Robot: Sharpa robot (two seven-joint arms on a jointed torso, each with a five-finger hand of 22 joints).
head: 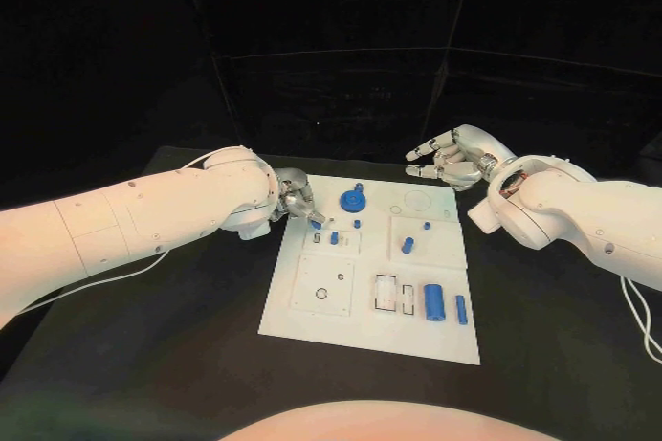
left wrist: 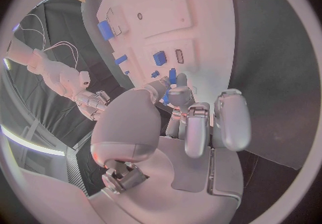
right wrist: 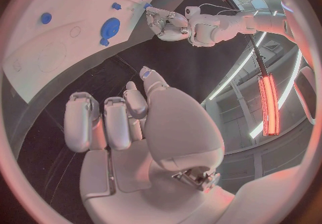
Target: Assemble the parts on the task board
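Task board: white rectangular plate at the centre of the black table, with outlined slots and round holes.
Parts: blue; one round disc at 12 o'clock on the board, two flat-lying cylinders at 4 o'clock, several small pegs between.
Writing: none legible.
Left hand: at the board's 10 o'clock corner, fingertips pinching a small blue part.
Right hand: off the board at 1 o'clock, fingers loosely apart, holding nothing.
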